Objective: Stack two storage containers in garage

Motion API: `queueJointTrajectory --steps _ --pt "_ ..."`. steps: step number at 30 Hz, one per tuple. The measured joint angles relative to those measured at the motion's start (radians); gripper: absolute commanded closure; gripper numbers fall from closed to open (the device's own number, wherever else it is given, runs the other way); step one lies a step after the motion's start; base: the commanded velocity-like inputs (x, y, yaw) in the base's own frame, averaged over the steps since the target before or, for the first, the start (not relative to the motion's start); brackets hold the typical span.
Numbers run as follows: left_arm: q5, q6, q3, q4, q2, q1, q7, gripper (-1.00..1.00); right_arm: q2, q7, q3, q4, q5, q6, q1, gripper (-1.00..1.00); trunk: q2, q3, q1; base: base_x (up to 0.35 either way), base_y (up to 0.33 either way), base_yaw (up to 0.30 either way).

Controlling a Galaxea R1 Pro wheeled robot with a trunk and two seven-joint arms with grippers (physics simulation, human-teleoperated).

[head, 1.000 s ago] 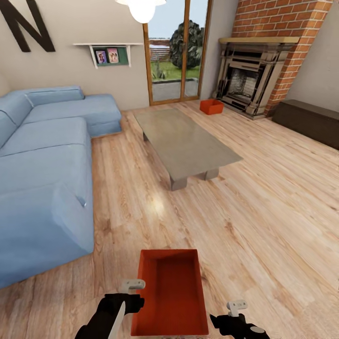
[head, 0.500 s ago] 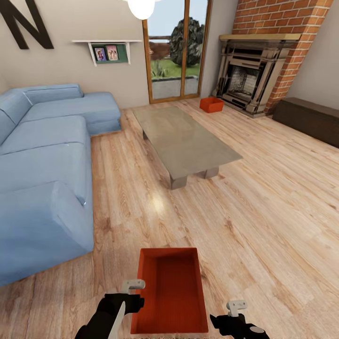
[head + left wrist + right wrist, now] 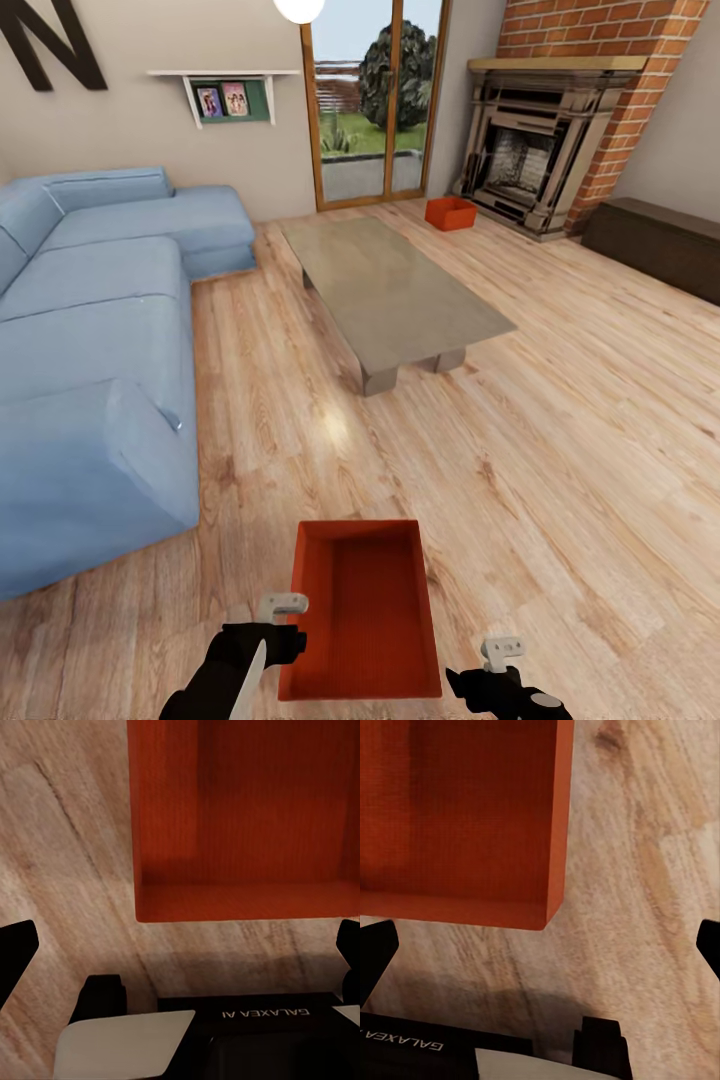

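Near container (image 3: 362, 610) sat at bottom centre of the head view on the wood floor (image 3: 560, 450), open top up, nothing inside. Second container (image 3: 450, 212) sat upper right of centre, by the fireplace (image 3: 525, 165) past the table (image 3: 395, 290); its contents were too small to make out. Left gripper (image 3: 268, 640) was just beside the near container's left wall, right gripper (image 3: 500, 668) beside its right corner. Both wrist views showed fingertips spread wide, holding nothing. Sofa (image 3: 95, 340) filled the left side.
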State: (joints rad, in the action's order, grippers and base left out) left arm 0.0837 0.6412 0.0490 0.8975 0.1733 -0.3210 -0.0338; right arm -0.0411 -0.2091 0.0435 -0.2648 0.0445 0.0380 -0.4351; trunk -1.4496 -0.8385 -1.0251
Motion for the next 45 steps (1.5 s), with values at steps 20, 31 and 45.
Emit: queueJointTrajectory --steps 20,31,45 --pt "0.001 0.001 0.042 -0.003 0.0 -0.018 -0.008 -1.0 0.002 0.009 0.004 -0.129 -0.002 -0.008 0.0 -1.0 -0.091 -0.045 -0.05 0.0 0.0 0.0" --pt "0.001 0.0 0.045 -0.003 0.0 -0.021 -0.019 -1.0 0.013 0.015 0.014 -0.165 -0.056 -0.013 0.0 -1.0 -0.168 -0.079 -0.092 0.0 0.0 0.0" --pt "0.0 -0.002 0.045 -0.004 0.0 -0.021 -0.053 -1.0 0.013 0.006 0.015 -0.17 -0.058 -0.013 -0.001 -1.0 -0.266 -0.123 -0.146 0.0 0.0 0.0"
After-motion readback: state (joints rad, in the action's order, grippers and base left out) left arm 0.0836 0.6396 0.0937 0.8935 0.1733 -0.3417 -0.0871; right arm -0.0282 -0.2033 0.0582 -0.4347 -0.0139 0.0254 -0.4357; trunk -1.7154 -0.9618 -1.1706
